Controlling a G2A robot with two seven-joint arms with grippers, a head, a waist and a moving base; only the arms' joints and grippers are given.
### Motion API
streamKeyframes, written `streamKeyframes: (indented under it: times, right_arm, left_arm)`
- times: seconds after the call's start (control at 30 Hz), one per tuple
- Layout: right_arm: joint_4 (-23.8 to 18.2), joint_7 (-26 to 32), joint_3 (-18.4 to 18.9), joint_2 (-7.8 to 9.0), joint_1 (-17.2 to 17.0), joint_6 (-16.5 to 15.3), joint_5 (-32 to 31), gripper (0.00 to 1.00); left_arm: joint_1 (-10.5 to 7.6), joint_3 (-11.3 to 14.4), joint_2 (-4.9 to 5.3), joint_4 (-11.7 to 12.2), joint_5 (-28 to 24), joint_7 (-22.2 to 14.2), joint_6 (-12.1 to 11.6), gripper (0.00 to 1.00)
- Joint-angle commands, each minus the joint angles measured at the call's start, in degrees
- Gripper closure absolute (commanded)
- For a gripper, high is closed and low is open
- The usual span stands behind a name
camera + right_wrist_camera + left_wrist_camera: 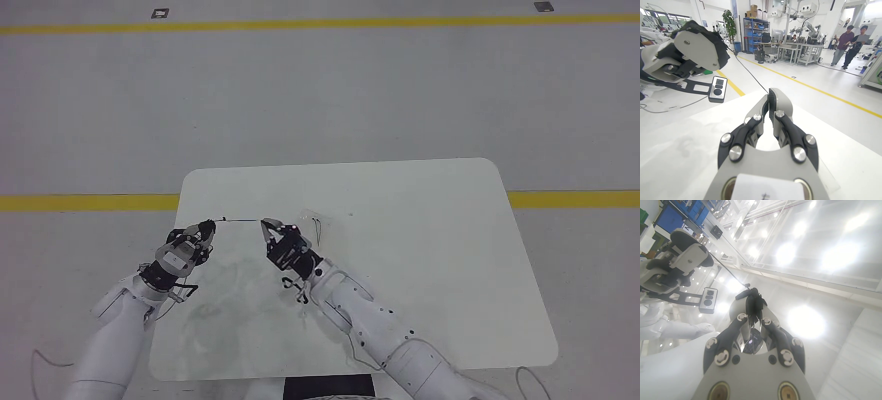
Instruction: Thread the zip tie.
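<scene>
A thin black zip tie (238,220) is stretched in a nearly straight line well above the white table (420,260), near its left side. My left gripper (208,228) is shut on one end; in its own wrist view the black-padded fingertips (753,292) pinch the tie right beside its small head, and the strap (728,269) runs off toward the other gripper (707,254). My right gripper (266,226) is shut on the other end. Its wrist view shows its ribbed pads closed (769,95) on the strap (749,73), which leads to the left gripper (728,51).
A couple of dark, thin ties and a clear plastic bag lie on the table just right of the right gripper. The table's left edge (180,215) is close to the left gripper. Bare tabletop (696,142) stretches to the right and front.
</scene>
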Motion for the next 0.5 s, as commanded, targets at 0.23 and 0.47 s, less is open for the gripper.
streamKeyframes:
  times: [0.23,0.47]
  right_arm:
    - [-0.26,0.44,0.12,0.38,-0.04,0.06,0.00,1.00]
    - [-0.27,1.49,1.42,0.58,-0.81,1.83,0.61,0.00]
  left_arm:
    - [0.00,0.00,0.00,0.00,0.00,0.00,0.00,1.00]
    - [0.00,0.00,0.00,0.00,0.00,0.00,0.00,1.00]
